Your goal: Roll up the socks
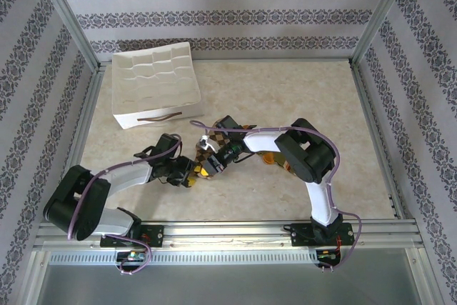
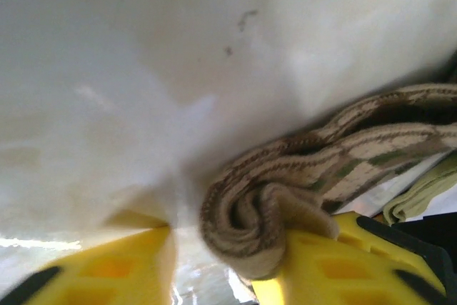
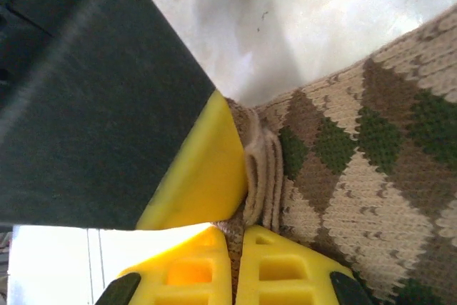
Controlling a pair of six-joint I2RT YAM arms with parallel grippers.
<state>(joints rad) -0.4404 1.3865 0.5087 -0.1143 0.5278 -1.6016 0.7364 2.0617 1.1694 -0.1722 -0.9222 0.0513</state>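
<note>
The tan-and-brown argyle sock lies mid-table where both arms meet. In the left wrist view its end is wound into a tight roll between my left gripper's yellow fingers. The roll leans on the right finger. The left finger stands apart from it, so the jaws are open around the roll. My right gripper is shut, pinching a thin fold of the argyle sock between its pads. A strip of pale green sock shows behind the argyle one.
A white divided tray stands at the back left. The enclosure's metal posts and patterned walls ring the pale tabletop. My left gripper's yellow finger presses close beside the right gripper's pads.
</note>
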